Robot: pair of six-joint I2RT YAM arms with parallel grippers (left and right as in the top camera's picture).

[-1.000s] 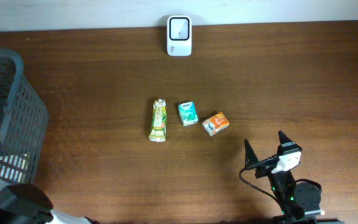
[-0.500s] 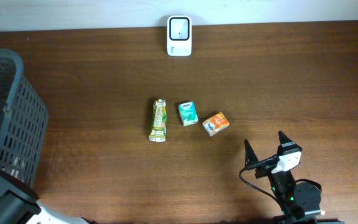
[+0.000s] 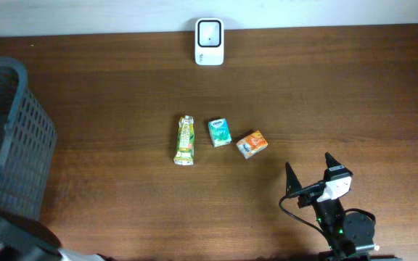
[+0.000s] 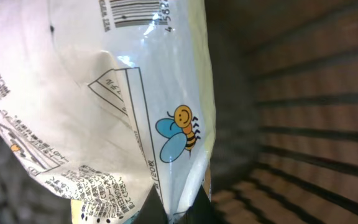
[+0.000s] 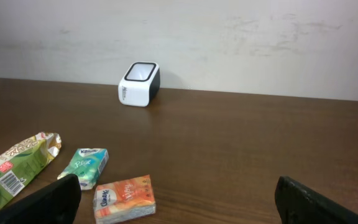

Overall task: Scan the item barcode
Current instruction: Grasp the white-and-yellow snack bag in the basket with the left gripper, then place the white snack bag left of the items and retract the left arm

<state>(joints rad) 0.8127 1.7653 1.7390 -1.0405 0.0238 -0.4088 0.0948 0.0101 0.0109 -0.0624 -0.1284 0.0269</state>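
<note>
Inside the grey basket (image 3: 20, 145) at the counter's (image 3: 354, 94) left edge, the left hand (image 4: 174, 216) pinches a bee-printed packet (image 4: 123, 112), its barcode (image 4: 132, 12) showing. Mid-counter lie a green soft bag, a teal tissue pack (image 3: 219, 132) and an orange tissue pack (image 3: 252, 144), well short of the white scanner (image 3: 209, 32). The right hand (image 3: 308, 163) hovers released at lower right.

Dark brown wood-grain table (image 3: 354, 94), surface matte. Lying directly on it: a white box-shaped barcode scanner (image 3: 210, 32), upright at the middle of the far edge; near the centre, a row of three running left to right, namely a green printed soft bag (image 3: 186, 139) lying flat, a teal soft tissue pack (image 3: 219, 132) just beside it, and an orange soft tissue pack (image 3: 252, 143) just beside that, with narrow gaps between them. A dark grey slatted plastic basket (image 3: 31, 152) stands at the left edge, well apart from the row.
</note>
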